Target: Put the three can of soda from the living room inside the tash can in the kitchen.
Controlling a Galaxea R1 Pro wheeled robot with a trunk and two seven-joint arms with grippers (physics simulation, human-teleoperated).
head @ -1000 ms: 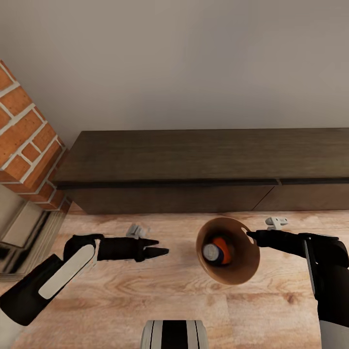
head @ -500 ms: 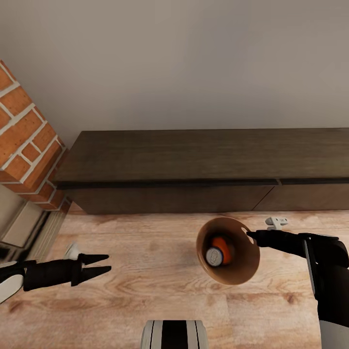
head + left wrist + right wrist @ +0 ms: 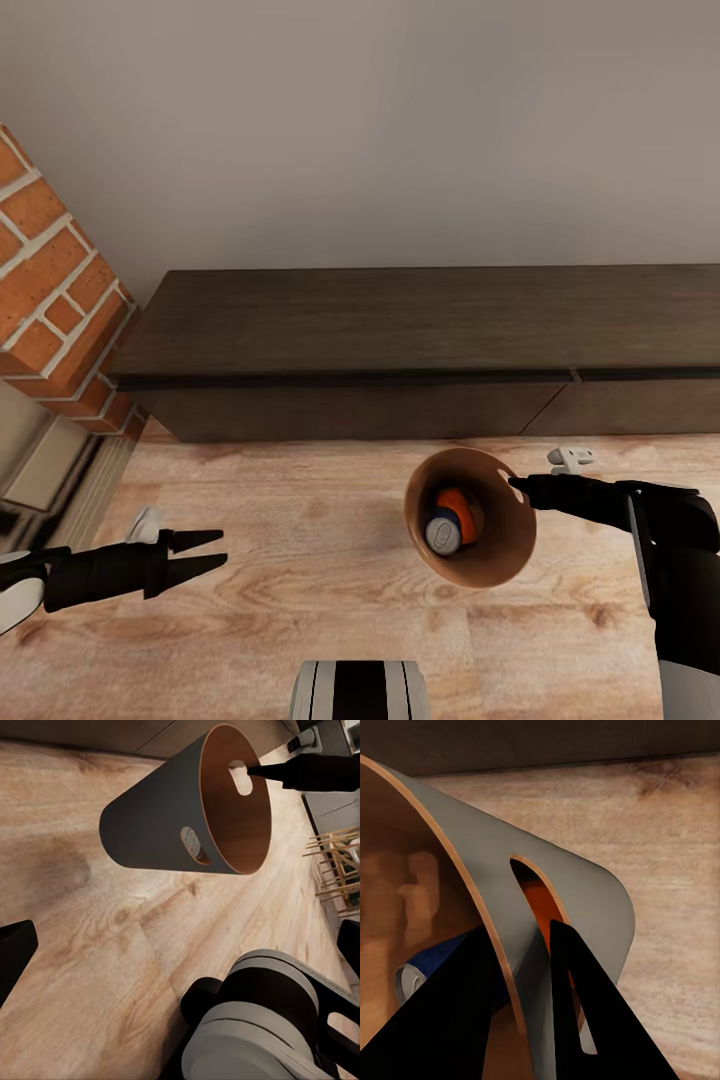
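Two cans, orange (image 3: 458,503) and blue (image 3: 441,530), lie inside the round copper-brown bin (image 3: 495,560). Right gripper (image 3: 517,487) pinches its rim at 2 o'clock, tilting it for carrying. Left gripper (image 3: 212,552) hangs spread, empty.

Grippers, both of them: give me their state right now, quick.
Left gripper: open, holding nothing, above the wood floor.
Right gripper: shut on the trash can rim, cans inside.

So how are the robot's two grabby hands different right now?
The right gripper is shut on the rim of the trash can, holding it up tilted; the left gripper is open and holds nothing. The right one sits by the can's handle slot; the left one hangs apart over the wood floor. Both are black with two pointed fingers.
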